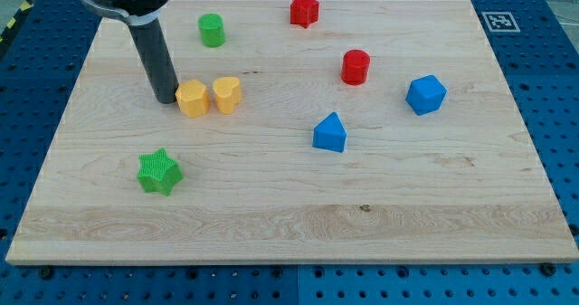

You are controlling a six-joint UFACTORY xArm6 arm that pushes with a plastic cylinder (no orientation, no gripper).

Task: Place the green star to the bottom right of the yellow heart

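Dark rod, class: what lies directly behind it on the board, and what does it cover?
The rod's tip stands just left of the yellow hexagon block. Behind the shaft only bare wooden board shows at either side; the strip it covers cannot be seen. The green cylinder stands clear, to its right.
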